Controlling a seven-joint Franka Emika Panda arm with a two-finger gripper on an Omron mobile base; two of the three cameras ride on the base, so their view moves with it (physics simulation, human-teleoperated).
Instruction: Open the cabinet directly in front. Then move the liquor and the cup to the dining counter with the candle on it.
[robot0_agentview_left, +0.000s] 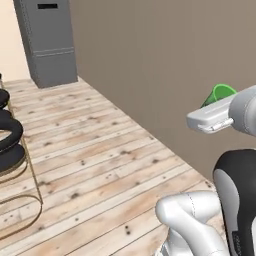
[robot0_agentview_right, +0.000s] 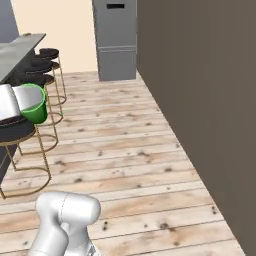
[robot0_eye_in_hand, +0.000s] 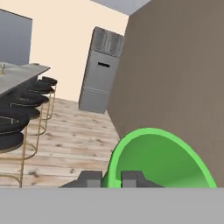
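Above the wooden floor (robot0_agentview_right: 125, 150), beside the brown wall (robot0_agentview_left: 165, 60), my tool (robot0_eye_in_hand: 113, 178) was clenched on the rim of the cup (robot0_eye_in_hand: 159, 159), which I judged should stay level and steady while carried toward the tabletop (robot0_eye_in_hand: 19, 74) by the stools (robot0_agentview_right: 42, 65).

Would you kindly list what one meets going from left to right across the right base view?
Dining counter → green cup held at the gripper → bar stools → grey tall unit → brown wall.
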